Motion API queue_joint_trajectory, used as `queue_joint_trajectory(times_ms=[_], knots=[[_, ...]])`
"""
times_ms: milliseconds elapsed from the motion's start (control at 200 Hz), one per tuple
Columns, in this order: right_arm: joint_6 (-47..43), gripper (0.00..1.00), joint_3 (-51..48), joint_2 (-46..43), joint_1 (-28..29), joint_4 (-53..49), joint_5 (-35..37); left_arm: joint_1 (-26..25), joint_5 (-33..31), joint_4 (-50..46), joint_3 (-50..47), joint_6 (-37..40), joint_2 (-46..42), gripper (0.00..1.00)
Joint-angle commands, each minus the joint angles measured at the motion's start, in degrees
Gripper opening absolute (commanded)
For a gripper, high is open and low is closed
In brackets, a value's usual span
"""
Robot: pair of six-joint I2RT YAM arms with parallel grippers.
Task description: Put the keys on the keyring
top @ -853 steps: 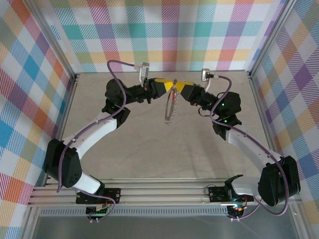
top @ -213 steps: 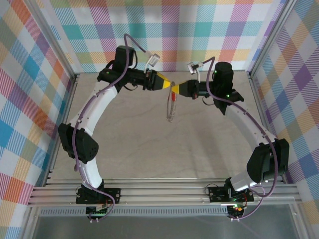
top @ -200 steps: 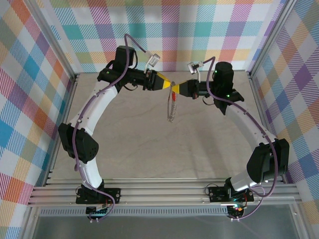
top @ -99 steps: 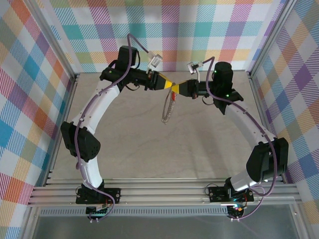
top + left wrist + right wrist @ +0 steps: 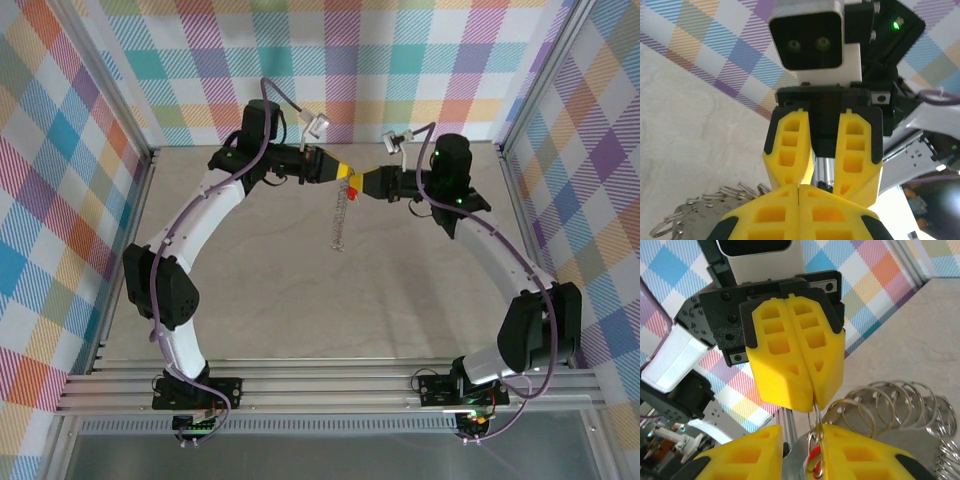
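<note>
Fringed keyring (image 5: pixel 340 218) hung above the table's (image 5: pixel 300 290) far edge, clamped in the left gripper (image 5: pixel 346 172); right gripper (image 5: pixel 359 182) jaws stood parted around the red-headed key (image 5: pixel 812 459).

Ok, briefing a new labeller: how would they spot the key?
Over the far side of the table, the left tool and right tool meet tip to tip. The key sits right there: the only red speck, atop the dangling grey keyring.

Left gripper (image 5: pixel 346 172) and right gripper (image 5: pixel 360 183) tip to tip, keyring (image 5: pixel 341 215) (edge-on) at their tips
</note>
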Motion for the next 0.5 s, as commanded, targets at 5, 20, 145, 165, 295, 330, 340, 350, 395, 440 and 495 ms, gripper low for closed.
queue_joint_trajectory(times_ms=[5, 20, 145, 165, 295, 330, 340, 350, 395, 440, 495], knots=[[2.58, 0.27, -4.00, -5.10, -0.15, 7.09, 2.92, -0.24, -4.61, 16.71, -3.49, -9.82, -5.15, 0.00], [2.76, 0.28, -4.60, -5.61, -0.15, 7.49, 3.49, -0.24, -4.96, 17.62, -4.01, -10.56, -5.39, 0.00], [4.35, 0.27, -9.33, -8.98, -0.15, 10.73, 8.34, -0.30, -7.63, 27.59, -9.81, -16.70, -7.60, 0.00], [4.50, 0.27, -9.95, -9.38, -0.14, 10.99, 8.96, -0.34, -7.95, 29.51, -10.91, -18.01, -7.97, 0.00], [4.95, 0.26, -12.92, -11.94, -0.14, 12.14, 12.30, -0.34, -10.47, 38.99, -16.64, -23.80, -10.14, 0.00], [4.96, 0.26, -13.38, -12.58, -0.18, 12.22, 12.94, -0.38, -10.86, 41.07, -17.84, -24.95, -10.68, 0.00], [4.96, 0.26, -13.48, -12.72, -0.15, 12.28, 13.15, -0.39, -10.99, 41.60, -18.19, -25.29, -10.80, 0.00], [4.96, 0.26, -13.64, -12.93, -0.15, 12.34, 13.33, -0.42, -11.11, 42.11, -18.47, -25.53, -10.96, 0.00], [4.89, 0.27, -14.02, -13.70, -0.15, 12.19, 14.15, -0.63, -11.40, 43.93, -19.56, -26.49, -11.60, 0.00], [4.44, 0.29, -14.34, -14.52, -0.18, 11.85, 15.24, -0.84, -11.73, 45.14, -20.57, -26.83, -12.15, 0.00], [3.71, 0.33, -14.63, -15.63, -0.08, 11.07, 16.85, -1.06, -11.82, 46.49, -21.45, -27.15, -12.88, 0.00]])
